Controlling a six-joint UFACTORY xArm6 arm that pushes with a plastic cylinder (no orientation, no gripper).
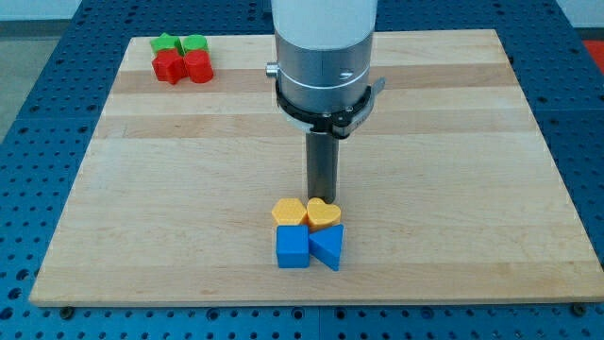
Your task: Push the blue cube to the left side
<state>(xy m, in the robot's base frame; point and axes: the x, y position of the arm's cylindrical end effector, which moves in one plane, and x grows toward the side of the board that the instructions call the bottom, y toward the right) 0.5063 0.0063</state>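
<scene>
The blue cube [293, 247] sits near the view's bottom centre of the wooden board [142, 189]. A blue triangular block [327, 246] touches its right side. A yellow block [289, 212] and a yellow heart block [323, 214] sit just above the two blue ones, touching them. My tip [322, 197] is directly above the yellow heart, at or very near its top edge, and up and to the right of the blue cube.
At the board's top left, a green star block [167, 43] and a green block [193, 43] sit above a red block [170, 66] and a red block [198, 66] in a tight cluster. The arm's wide body [323, 57] hangs over the top centre.
</scene>
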